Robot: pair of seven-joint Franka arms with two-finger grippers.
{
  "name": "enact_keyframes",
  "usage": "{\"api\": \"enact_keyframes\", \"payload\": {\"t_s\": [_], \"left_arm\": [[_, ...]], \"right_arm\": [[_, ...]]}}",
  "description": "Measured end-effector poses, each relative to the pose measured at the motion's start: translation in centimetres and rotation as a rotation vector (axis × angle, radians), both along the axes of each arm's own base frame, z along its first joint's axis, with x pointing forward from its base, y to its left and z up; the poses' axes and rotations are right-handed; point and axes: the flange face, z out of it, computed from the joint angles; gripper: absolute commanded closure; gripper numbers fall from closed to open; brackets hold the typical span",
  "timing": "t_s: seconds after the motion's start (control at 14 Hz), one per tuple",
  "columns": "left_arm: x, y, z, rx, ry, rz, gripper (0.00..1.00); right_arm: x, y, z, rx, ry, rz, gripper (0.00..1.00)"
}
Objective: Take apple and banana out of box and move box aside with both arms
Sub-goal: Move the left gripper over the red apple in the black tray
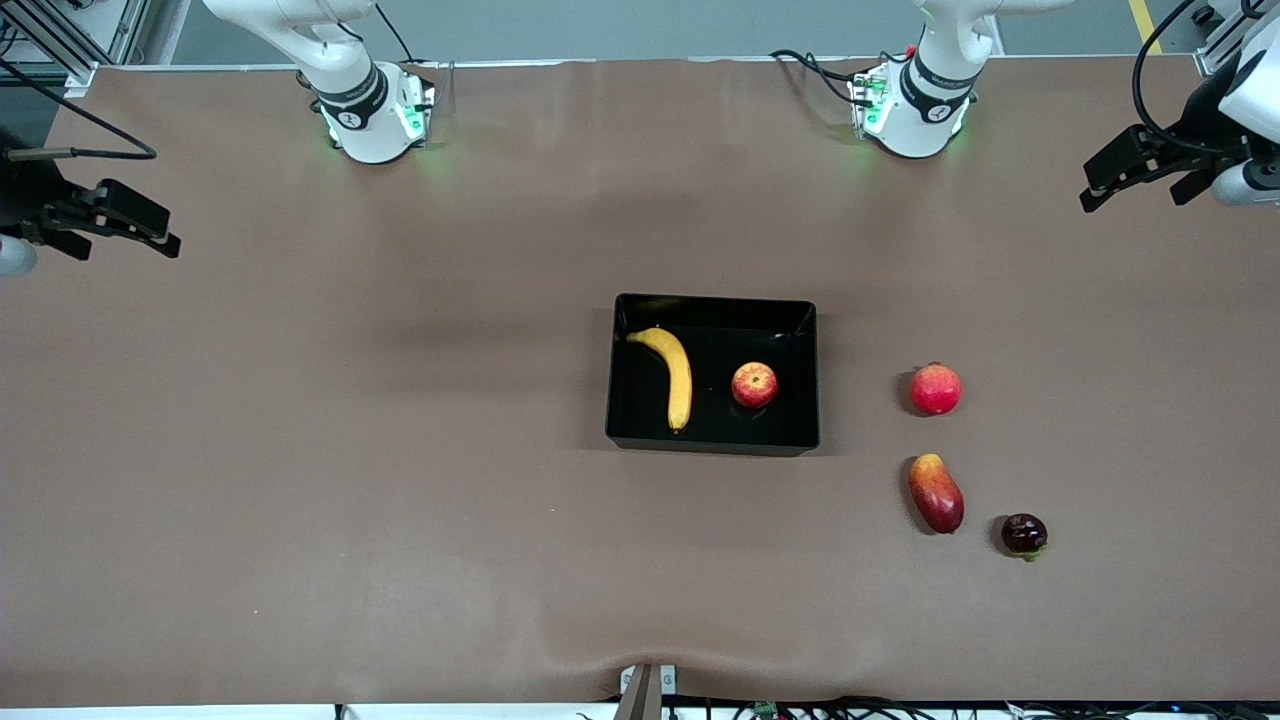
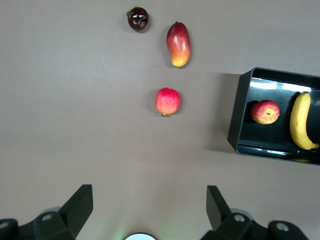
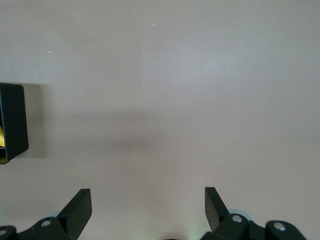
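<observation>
The black box [image 1: 715, 303] stands near the table's middle. The yellow banana [image 1: 675, 375] and the red apple with yellow patches [image 1: 754, 385] lie in it, apart from each other, the apple toward the left arm's end. My left gripper [image 1: 1130, 185] is open and empty, raised over the left arm's end of the table. In the left wrist view [image 2: 149, 200] the box [image 2: 239, 115], apple [image 2: 265, 112] and banana [image 2: 300, 121] show. My right gripper [image 1: 125, 235] is open and empty over the right arm's end. The right wrist view [image 3: 148, 200] shows a corner of the box [image 3: 12, 122].
A plain red round fruit [image 1: 935, 389] lies beside the box toward the left arm's end. A mango [image 1: 936, 493] and a small dark fruit [image 1: 1024, 534] lie nearer the front camera. All three show in the left wrist view [image 2: 167, 101], [image 2: 178, 44], [image 2: 137, 18].
</observation>
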Motion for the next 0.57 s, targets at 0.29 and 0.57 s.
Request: {"api": "enact_keyframes", "payload": {"t_s": [0.29,0.57], "left_arm": [[0.1,0.1,0.0,0.014,-0.002,0.0,0.0],[1.9,-2.1,-2.4,0.018,0.045,-0.024,0.0]], "right_arm": [[0.1,0.0,-0.2,0.0,0.003,0.0,0.0],[0.2,0.0,-0.2,0.0,0.0,0.0,0.0]]}}
